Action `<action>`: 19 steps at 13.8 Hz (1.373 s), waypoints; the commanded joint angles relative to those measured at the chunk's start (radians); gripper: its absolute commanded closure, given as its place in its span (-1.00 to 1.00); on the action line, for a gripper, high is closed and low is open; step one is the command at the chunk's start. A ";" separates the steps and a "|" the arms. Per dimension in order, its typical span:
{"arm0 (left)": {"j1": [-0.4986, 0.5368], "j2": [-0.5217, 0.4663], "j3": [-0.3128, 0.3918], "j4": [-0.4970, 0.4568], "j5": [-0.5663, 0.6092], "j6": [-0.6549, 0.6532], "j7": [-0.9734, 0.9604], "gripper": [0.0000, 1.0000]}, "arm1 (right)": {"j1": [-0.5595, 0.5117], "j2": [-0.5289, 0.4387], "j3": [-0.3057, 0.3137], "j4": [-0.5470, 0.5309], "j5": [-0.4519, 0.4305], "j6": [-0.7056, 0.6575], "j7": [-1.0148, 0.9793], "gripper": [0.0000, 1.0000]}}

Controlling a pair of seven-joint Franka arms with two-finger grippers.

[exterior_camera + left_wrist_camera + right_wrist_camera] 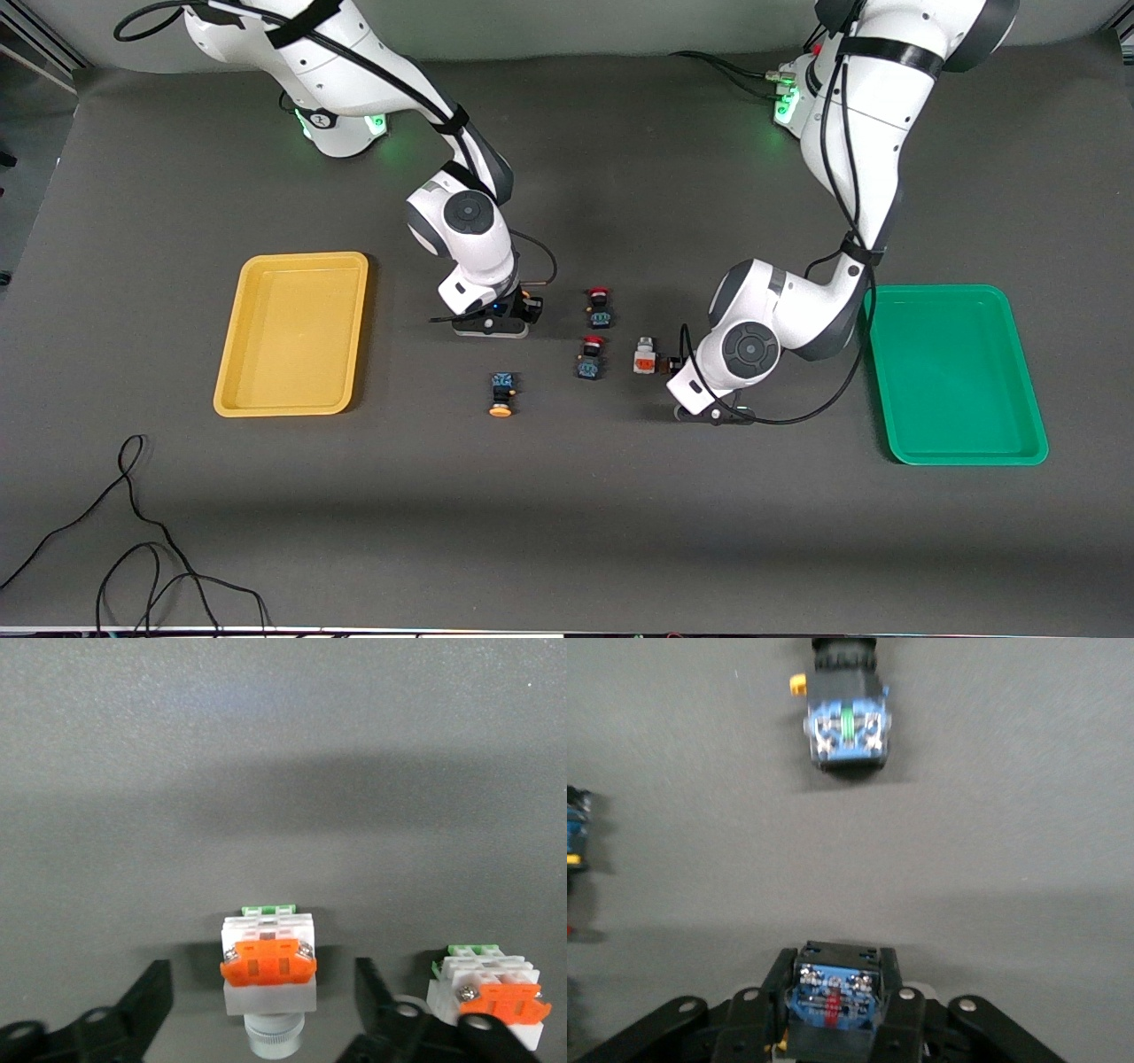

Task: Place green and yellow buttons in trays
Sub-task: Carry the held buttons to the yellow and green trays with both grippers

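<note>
My right gripper (528, 307) (837, 967) is shut on a dark-bodied switch (833, 997) with a blue back, low over the table middle. A second dark switch with a yellow-orange cap (502, 392) (844, 726) lies nearer the front camera. My left gripper (679, 364) (263, 992) is open and down at the table, its fingers on either side of a white-grey block with an orange face (267, 967), not touching it. That block is hidden under the wrist in the front view. Another such block (645, 356) (492, 1001) lies just beside one finger. The yellow tray (306, 258) and the green tray (939, 288) hold nothing.
Two dark switches with red caps (600, 306) (591, 355) lie between the two grippers. The yellow tray is at the right arm's end of the table and the green tray at the left arm's end. Loose black cables (133, 532) lie near the front edge.
</note>
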 commanded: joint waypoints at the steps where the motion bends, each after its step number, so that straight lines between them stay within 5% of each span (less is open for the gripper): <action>1: -0.019 -0.015 0.016 -0.015 0.000 0.005 -0.020 0.99 | 0.001 -0.120 -0.002 0.075 -0.008 -0.252 -0.053 0.46; 3: -0.019 -0.021 0.016 -0.010 0.000 -0.005 -0.025 1.00 | -0.001 -0.176 -0.007 0.153 0.010 -0.431 -0.095 0.48; 6: -0.006 -0.073 0.018 -0.002 -0.006 -0.062 -0.033 1.00 | -0.032 -0.243 -0.074 0.261 0.168 -0.659 -0.303 0.48; 11: 0.047 -0.223 0.025 0.189 0.004 -0.485 -0.029 1.00 | -0.033 -0.389 -0.420 0.201 0.185 -0.788 -0.842 0.50; 15: 0.209 -0.303 0.022 0.315 0.006 -0.685 0.028 1.00 | -0.032 -0.435 -0.713 0.123 0.185 -0.768 -1.208 0.50; 19: 0.406 -0.338 0.025 0.308 0.073 -0.709 0.305 1.00 | -0.036 -0.417 -0.840 -0.110 0.245 -0.455 -1.420 0.51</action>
